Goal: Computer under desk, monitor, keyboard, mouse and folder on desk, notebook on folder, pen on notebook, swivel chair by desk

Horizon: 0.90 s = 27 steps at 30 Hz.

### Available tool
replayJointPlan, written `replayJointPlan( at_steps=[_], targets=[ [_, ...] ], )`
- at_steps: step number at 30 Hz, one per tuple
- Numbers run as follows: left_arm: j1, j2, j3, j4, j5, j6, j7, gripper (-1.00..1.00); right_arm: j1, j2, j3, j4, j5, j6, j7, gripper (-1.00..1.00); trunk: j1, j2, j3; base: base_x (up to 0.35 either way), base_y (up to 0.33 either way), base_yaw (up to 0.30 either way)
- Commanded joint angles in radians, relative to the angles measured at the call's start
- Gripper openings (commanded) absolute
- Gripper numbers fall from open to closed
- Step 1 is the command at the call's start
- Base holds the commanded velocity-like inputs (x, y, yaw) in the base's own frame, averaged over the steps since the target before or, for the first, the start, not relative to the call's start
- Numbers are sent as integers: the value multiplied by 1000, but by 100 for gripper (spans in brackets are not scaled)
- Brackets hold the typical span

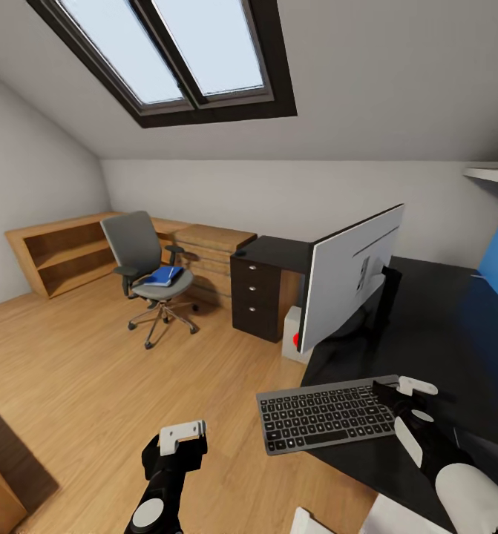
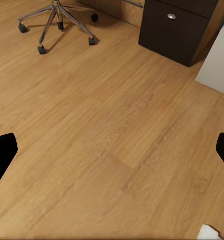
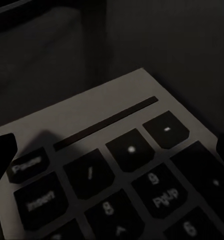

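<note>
Two black-and-white grippers show low in the head view. The left gripper, at lower centre-left, hangs over bare light wood floor; in its wrist view the two dark fingertips sit at opposite edges with floorboards between them, so it is released and holds nothing. The right gripper, at lower right, sits at the right end of the slim silver-grey keyboard with dark keys. Its wrist view looks closely onto the number-pad corner of the keyboard, a dark fingertip at each side edge, jaws spread; whether they touch the keyboard I cannot tell.

The keyboard lies on the near edge of the long black-topped desk, its left end overhanging the floor. Behind it, right of centre, the large thin widescreen monitor stands on the desk with its silver-grey back toward the camera. Under the desk, below the monitor, part of the light grey tower computer shows beside the black three-drawer cabinet.

At centre left, well apart from the desk, stands the grey upholstered swivel chair with chrome star base; the flat bright blue folder lies on its seat. An oak low shelf unit lines the far wall, under the dark-framed skylight at upper left.
</note>
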Motion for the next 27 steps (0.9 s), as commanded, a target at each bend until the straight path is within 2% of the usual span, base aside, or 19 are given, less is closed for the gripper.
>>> replayJointPlan(
  at_steps=[1,16,27],
  targets=[
    [-1,0,-1,-1,7,3,7,100,0,0,3,29,-16,-3,-2,100,0,0,-1,-18,0,0],
    [-1,0,-1,-1,5,3,7,100,0,1,4,27,-14,-3,-2,100,0,0,-1,3,0,0],
    [-1,-1,-3,15,3,2,7,100,0,0,3,23,-16,-8,-2,100,0,0,-1,158,0,0]
  ],
)
